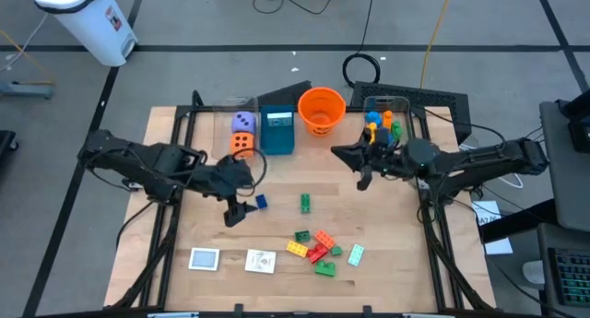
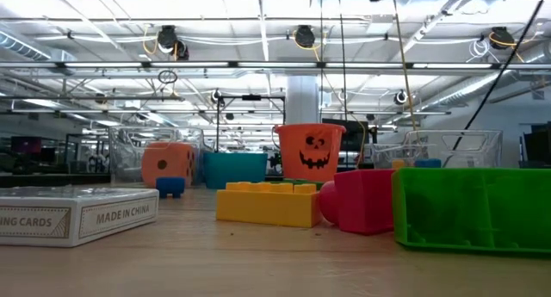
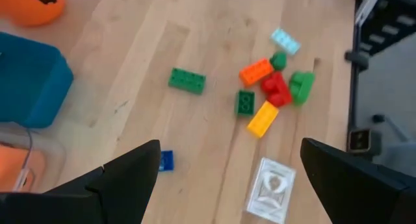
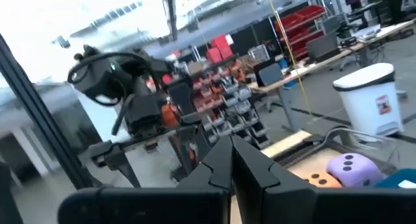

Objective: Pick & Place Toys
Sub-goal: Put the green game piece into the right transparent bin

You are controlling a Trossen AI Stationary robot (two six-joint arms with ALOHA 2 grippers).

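Toys lie on the wooden table: a small blue brick (image 1: 261, 202) (image 3: 166, 160), a green brick (image 1: 305, 202) (image 3: 187, 80), a heap of mixed bricks (image 1: 318, 247) (image 3: 273, 87) and two white cards (image 1: 205, 259) (image 1: 262, 261). My left gripper (image 1: 240, 208) (image 3: 231, 146) hangs open, tilted down, just left of the blue brick and above the table. My right gripper (image 1: 348, 158) (image 4: 233, 164) is shut on nothing, raised and tipped upward in front of the orange bucket (image 1: 321, 111). Both grippers just show at the top edge of the low view.
At the back left a clear bin holds a purple die (image 1: 243, 123) and an orange die (image 1: 241, 144), with a teal box (image 1: 277, 132) beside it. A clear bin (image 1: 385, 123) with bricks stands at the back right. Bare wood lies between the green brick and my right gripper.
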